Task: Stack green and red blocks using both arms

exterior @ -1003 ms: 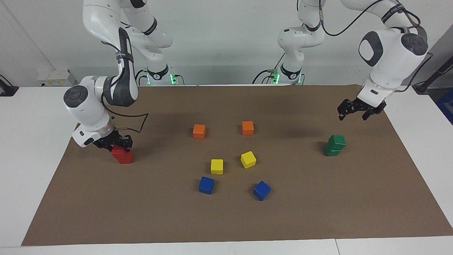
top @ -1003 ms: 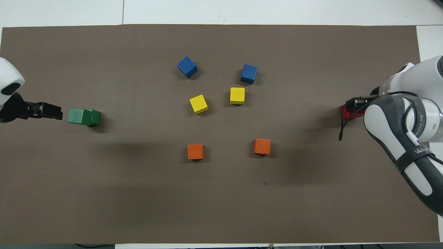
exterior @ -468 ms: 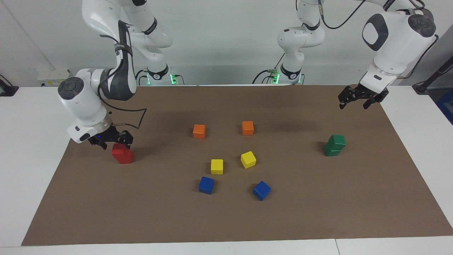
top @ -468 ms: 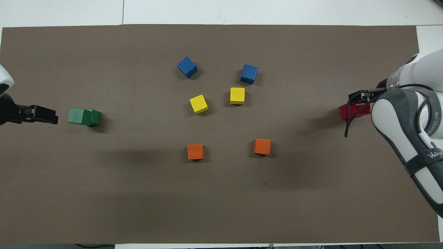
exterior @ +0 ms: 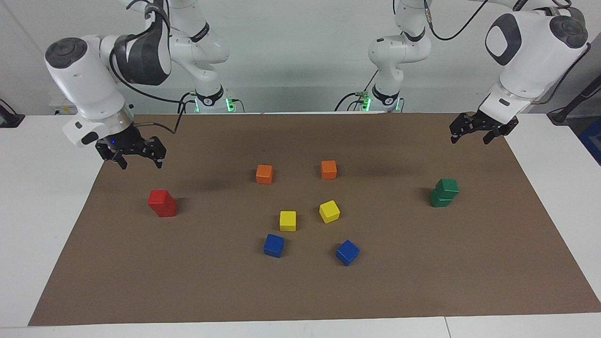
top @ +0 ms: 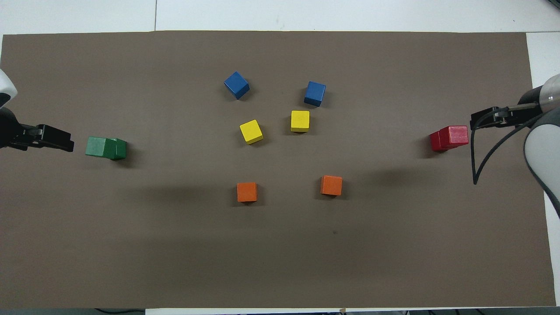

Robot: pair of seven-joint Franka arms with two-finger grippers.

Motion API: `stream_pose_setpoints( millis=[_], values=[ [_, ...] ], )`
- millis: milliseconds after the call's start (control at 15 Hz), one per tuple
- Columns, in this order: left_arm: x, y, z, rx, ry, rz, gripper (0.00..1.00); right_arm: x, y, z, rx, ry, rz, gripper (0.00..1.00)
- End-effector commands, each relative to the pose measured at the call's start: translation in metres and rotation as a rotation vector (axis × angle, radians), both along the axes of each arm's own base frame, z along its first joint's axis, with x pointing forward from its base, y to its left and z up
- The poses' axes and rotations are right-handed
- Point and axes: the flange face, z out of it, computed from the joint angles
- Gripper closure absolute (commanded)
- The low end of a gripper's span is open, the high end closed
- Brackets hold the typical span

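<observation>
Two red blocks (exterior: 162,203) stand stacked, the top one slightly askew, near the right arm's end of the mat; the stack also shows in the overhead view (top: 448,138). Two green blocks (exterior: 443,192) stand stacked, the top one twisted, near the left arm's end, and show in the overhead view (top: 105,148). My right gripper (exterior: 141,162) is open and empty, raised clear of the red stack, over the mat's edge. My left gripper (exterior: 469,139) is open and empty, raised well clear of the green stack. Both grippers show at the overhead view's edges: left (top: 68,143), right (top: 477,121).
Two orange cubes (exterior: 264,174) (exterior: 328,169), two yellow cubes (exterior: 288,220) (exterior: 329,211) and two blue cubes (exterior: 273,245) (exterior: 347,252) lie in the middle of the brown mat (exterior: 300,291). White table surrounds the mat.
My right gripper has let go of the top red block and lifted up and away from the stack. My left gripper has risen away from the green stack.
</observation>
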Motion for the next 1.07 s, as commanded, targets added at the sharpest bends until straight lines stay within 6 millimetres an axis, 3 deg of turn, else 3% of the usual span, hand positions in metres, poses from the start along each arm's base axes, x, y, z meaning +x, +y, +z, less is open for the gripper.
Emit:
stream_pose_setpoints(
  millis=[0, 267, 334, 669, 869, 1003],
  values=[
    [0.0, -0.009, -0.001, -0.005, 0.017, 0.011, 0.0, 0.0, 0.016, 0.023, 0.004, 0.047, 0.019, 0.0],
    [-0.002, -0.006, 0.002, -0.003, 0.017, 0.027, 0.0, -0.009, 0.018, 0.051, 0.006, 0.08, 0.02, 0.0],
    [-0.002, -0.004, 0.003, -0.003, 0.015, 0.03, 0.0, -0.012, 0.028, 0.056, 0.004, 0.071, 0.038, 0.0],
    [-0.005, -0.002, 0.011, -0.003, -0.002, 0.037, 0.0, -0.018, 0.025, 0.061, 0.004, 0.074, 0.03, 0.0],
    [-0.006, -0.001, 0.013, -0.003, -0.005, 0.037, 0.0, -0.034, 0.024, 0.074, 0.004, 0.086, 0.02, 0.0],
    [-0.006, -0.001, 0.013, -0.003, -0.005, 0.037, 0.0, -0.041, 0.022, 0.069, 0.006, 0.098, 0.016, 0.0]
  ],
)
